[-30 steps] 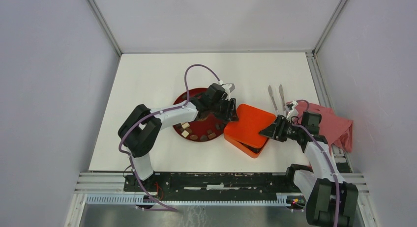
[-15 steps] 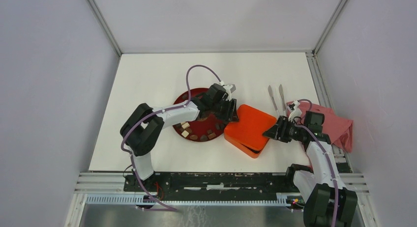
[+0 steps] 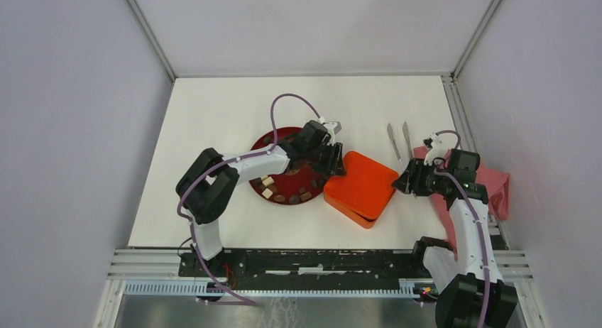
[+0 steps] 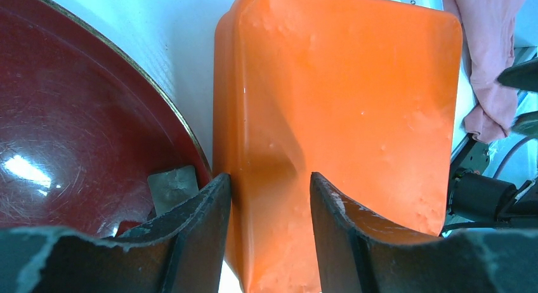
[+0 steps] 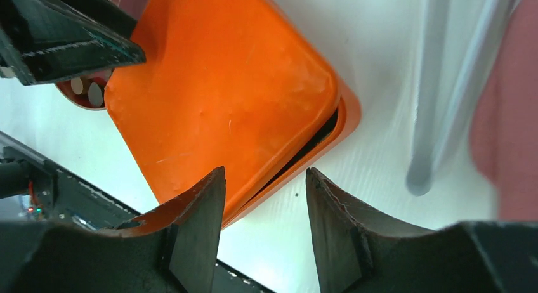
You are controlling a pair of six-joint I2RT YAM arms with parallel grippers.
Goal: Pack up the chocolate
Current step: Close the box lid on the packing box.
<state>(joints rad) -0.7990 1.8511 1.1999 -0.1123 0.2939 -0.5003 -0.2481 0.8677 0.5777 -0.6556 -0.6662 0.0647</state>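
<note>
Several chocolate pieces (image 3: 284, 194), brown and cream, lie along the near rim of the red plate (image 3: 264, 143). One dark square piece (image 4: 172, 186) shows beside my left finger. The orange box (image 3: 353, 213) stands right of the plate with its orange lid (image 3: 362, 180) on it, slightly askew, with a dark gap (image 5: 312, 139) at one edge. My left gripper (image 3: 332, 165) is open and straddles the lid's left edge (image 4: 269, 179), one finger over the plate and one over the lid. My right gripper (image 3: 402, 184) is open and empty, just off the box's right corner (image 5: 265, 172).
Metal tongs (image 3: 397, 145) lie on the white table behind the right gripper and also show in the right wrist view (image 5: 438, 84). A pink cloth (image 3: 490, 182) is bunched at the table's right edge. The arm-mount rail (image 3: 312, 260) runs along the front.
My right gripper has drawn back to the right, away from the box's right corner. The lid now sits lower on the box. The left gripper has stayed at the lid's left edge.
</note>
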